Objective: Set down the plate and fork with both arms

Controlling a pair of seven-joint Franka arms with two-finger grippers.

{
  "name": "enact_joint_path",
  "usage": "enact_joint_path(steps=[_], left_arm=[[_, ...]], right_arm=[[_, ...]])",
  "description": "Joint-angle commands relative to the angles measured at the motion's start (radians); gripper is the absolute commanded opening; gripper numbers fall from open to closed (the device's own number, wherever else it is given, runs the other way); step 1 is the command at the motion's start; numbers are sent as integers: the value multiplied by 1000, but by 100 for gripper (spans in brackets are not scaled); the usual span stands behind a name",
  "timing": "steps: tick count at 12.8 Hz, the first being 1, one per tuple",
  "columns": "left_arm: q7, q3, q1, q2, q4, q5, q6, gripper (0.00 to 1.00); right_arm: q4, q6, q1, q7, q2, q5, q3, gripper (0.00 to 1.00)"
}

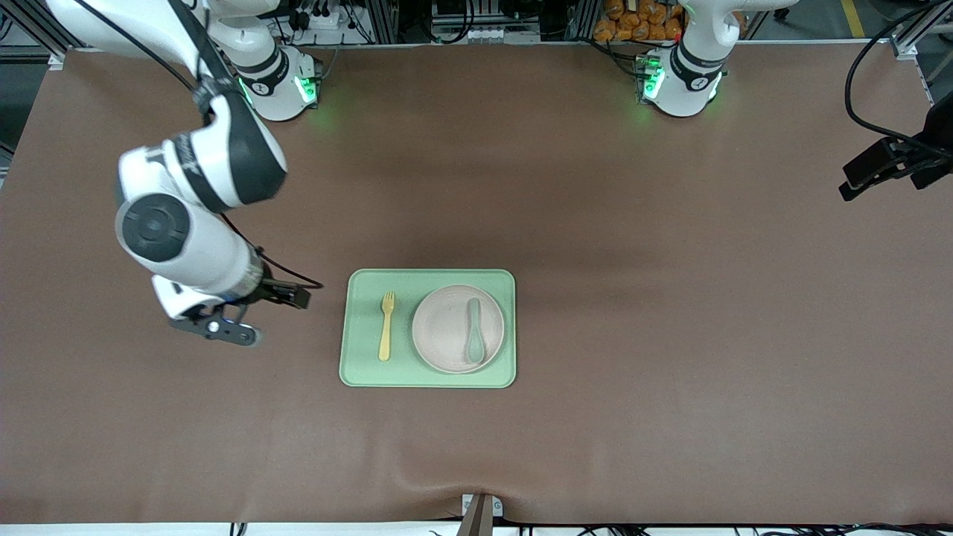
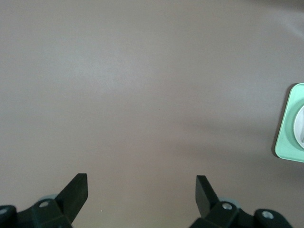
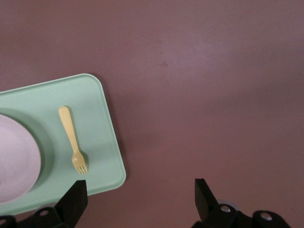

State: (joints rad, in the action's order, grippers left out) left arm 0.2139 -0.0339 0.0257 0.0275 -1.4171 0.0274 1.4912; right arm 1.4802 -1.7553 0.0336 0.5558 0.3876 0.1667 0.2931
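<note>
High front camera; downward wrist cameras sharing tray [image 1: 357, 372].

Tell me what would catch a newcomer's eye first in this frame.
The light-green tray mid-table stands out, carrying the plate with a spoon on it and the fork beside the plate. The right gripper hangs open over bare table off the tray's fork side, while the left gripper waits open at its own end.
</note>
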Motion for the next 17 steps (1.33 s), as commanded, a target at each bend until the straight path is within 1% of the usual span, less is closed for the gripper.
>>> enact_joint_path(steps=[1,2,4,5,7,8,9,12,13,15,16,17], left_arm=[[-19,-4,-6,-21,-13,11,-11,100],[-19,-4,-7,-21,-11,11,-9,100],[-16,-4,-4,-17,-10,25,0,100],[-16,-4,-4,-17,-10,25,0,100],[-24,-3,-7,-18,-14,25,0,100],[-37,-1,-7,-20,-17,25,-2,100],[-41,-1,-12,-21,-22,25,-3,100],[-45,-4,-29,-53,-81,16,0,100],[-45,-7,-29,-63,-86,16,1,100],[-51,-12,-24,-84,-117,16,1,100],[-86,-12,-23,-87,-123,16,1,100],[-108,-15,-21,-87,-125,16,0,100]], right_arm=[[14,77,-64,-94,-91,11,38,100],[15,107,-90,-106,-125,5,41,100],[21,151,-136,-239,-189,-51,37,100],[22,166,-158,-291,-217,-62,35,100],[22,201,-158,-316,-268,-72,6,100],[26,204,-158,-345,-298,-108,-15,100],[38,204,-149,-371,-332,-134,-55,100],[89,206,-143,-413,-403,-147,-87,100],[95,204,-123,-410,-412,-145,-110,100],[80,201,-49,-407,-405,-147,-195,100],[46,204,-40,-412,-389,-150,-216,100],[29,204,-49,-418,-374,-170,-218,100]])
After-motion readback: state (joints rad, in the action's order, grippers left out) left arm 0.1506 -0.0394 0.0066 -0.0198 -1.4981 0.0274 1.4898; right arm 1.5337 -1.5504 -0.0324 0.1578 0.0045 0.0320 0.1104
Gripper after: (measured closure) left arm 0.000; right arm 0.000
